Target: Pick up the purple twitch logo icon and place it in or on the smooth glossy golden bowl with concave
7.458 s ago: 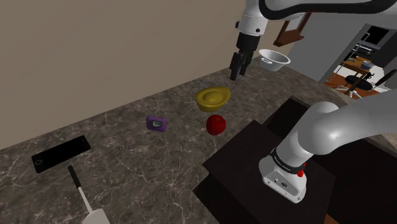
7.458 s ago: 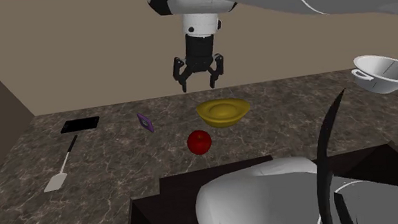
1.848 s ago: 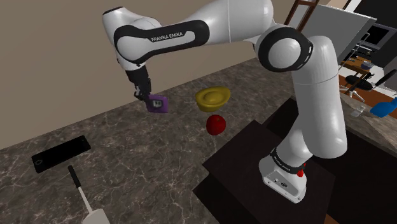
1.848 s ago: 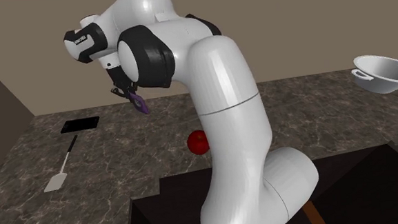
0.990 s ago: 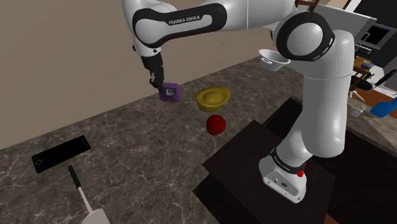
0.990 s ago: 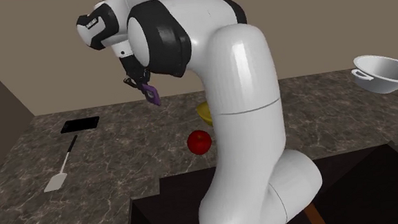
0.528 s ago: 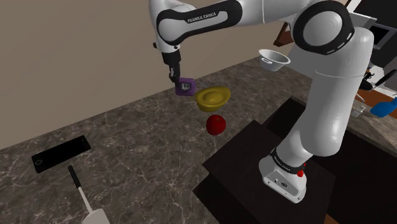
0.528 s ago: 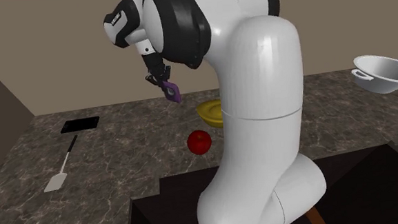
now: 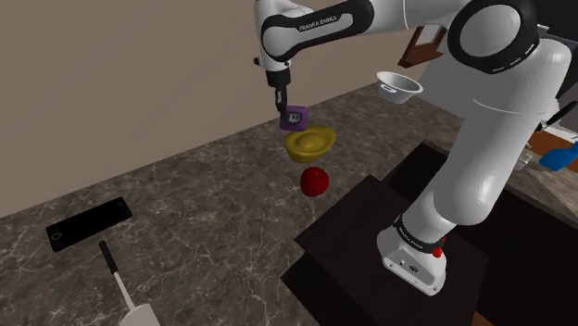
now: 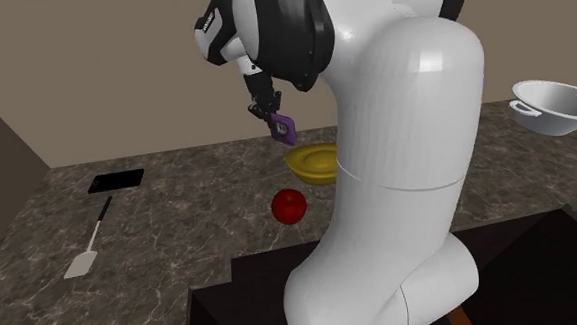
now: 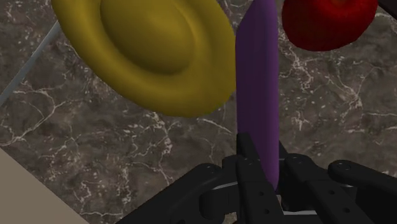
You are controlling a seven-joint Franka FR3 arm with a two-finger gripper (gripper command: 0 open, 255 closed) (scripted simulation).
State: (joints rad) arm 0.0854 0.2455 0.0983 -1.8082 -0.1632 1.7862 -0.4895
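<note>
Gripper (image 11: 257, 162) fingers pinch the purple twitch icon (image 9: 295, 117) edge-on, holding it in the air just over one edge of the golden bowl (image 9: 310, 142). A red apple (image 9: 315, 181) sits near the bowl on the dark marbled counter (image 9: 185, 213).

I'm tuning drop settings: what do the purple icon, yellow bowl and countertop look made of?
Purple icon: flat, matte purple with a pale grey-and-dark logo; probably plastic.
Yellow bowl: smooth, even mustard-gold, soft shading; ceramic or plastic, cannot tell.
Countertop: dark brown, pale veins; looks like marble.
</note>
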